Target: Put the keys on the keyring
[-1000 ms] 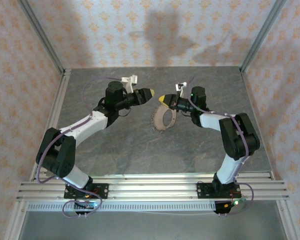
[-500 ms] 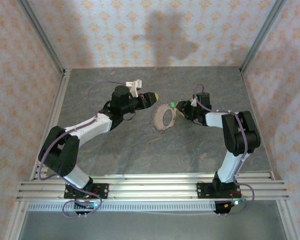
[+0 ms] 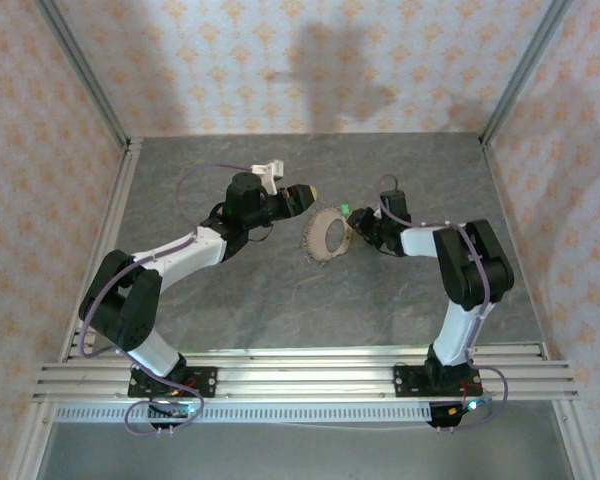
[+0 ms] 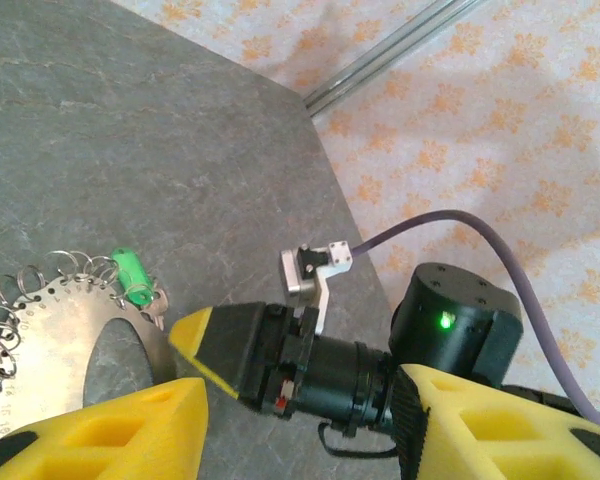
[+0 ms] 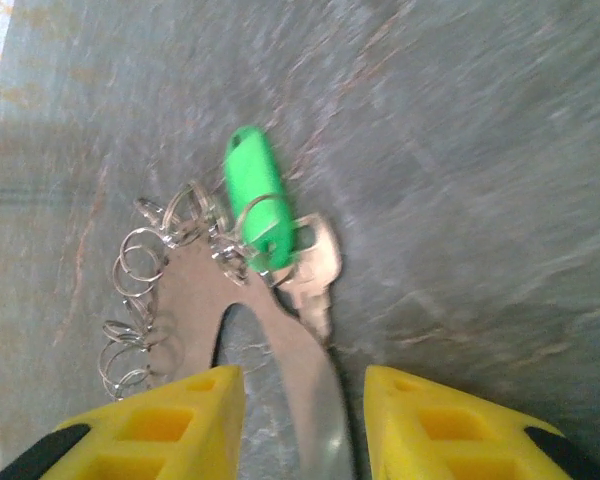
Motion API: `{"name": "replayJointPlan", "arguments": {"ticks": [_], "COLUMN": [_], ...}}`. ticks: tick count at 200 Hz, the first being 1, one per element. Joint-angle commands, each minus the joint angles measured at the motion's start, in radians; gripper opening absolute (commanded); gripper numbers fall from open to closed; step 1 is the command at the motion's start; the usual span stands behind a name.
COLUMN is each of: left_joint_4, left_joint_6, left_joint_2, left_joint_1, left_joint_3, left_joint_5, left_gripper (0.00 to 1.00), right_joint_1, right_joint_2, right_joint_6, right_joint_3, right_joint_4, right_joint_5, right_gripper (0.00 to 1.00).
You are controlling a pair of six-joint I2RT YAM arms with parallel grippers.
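Over the grey table point(image 3: 280, 290), seen from above, the keyring point(image 3: 327, 237) sits near the middle between both arms, with the green key point(image 3: 347, 210) at its far right rim. The left gripper point(image 3: 307, 193) hovers just beside the ring's far left edge, its arm reaching forward and bending in towards the centre. The right gripper point(image 3: 357, 230) sits low at the ring's right edge, its arm folded sharply at the elbow

From the left wrist, the left gripper point(image 4: 300, 385) has its yellow fingers point(image 4: 110, 430) wide apart with nothing between them. The keyring point(image 4: 50, 340) is at the lower left, and the key point(image 4: 130, 275) hangs at its rim

From the right wrist, the right gripper point(image 5: 300, 380) is also parted. The keyring point(image 5: 310, 400) runs its flat band up between the jaws without a visible pinch. The key point(image 5: 258, 210) rests against the band's outer edge among small wire rings point(image 5: 140, 300); it is threaded on one

The ring looks thin, stiff, light and smooth, likely to swivel or slide, so the flat band, clear of the loose wire rings, seems the best hold. The key is tiny, and its plastic head offers the surest grip
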Motion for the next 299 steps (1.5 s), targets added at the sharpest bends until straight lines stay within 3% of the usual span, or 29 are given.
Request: {"name": "replayJointPlan", "arguments": {"ticks": [1, 51, 90, 112, 155, 210, 299], "left_joint_4": [0.026, -0.006, -0.034, -0.043, -0.076, -0.107, -0.087], "left_joint_6": [-0.007, 0.010, 0.026, 0.025, 0.019, -0.046, -0.097], "left_joint_2": [-0.020, -0.055, -0.076, -0.073, -0.060, -0.039, 0.000], "left_joint_1": [-0.007, -0.006, -0.007, -0.007, -0.018, -0.029, -0.043], "left_joint_3": [-0.003, 0.005, 0.002, 0.003, -0.003, -0.039, -0.050], "left_joint_5": [-0.021, -0.032, -0.048, -0.046, -0.072, -0.156, -0.192], "left_gripper": [0.53, 0.54, 0.55, 0.57, 0.61, 0.62, 0.62], "right_joint_1": [0.104, 0.228, 0.095, 0.015, 0.005, 0.037, 0.087], "right_joint_2": [0.018, -0.101, -0.203, -0.171, -0.022, 0.049, 0.117], "right_joint_6": [0.038, 0.047, -0.014, -0.051, -0.169, -0.194, -0.220], "right_joint_3": [-0.028, -0.050, -0.046, 0.026, 0.234, 0.249, 0.285], "right_joint_4": [-0.036, 0.046, -0.058, -0.150, -0.332, -0.288, -0.266], "right_joint_5": [-0.011, -0.086, -0.033, -0.021, 0.008, -0.079, -0.075], "right_gripper": [0.36, 0.33, 0.38, 0.44, 0.45, 0.40, 0.37]}}
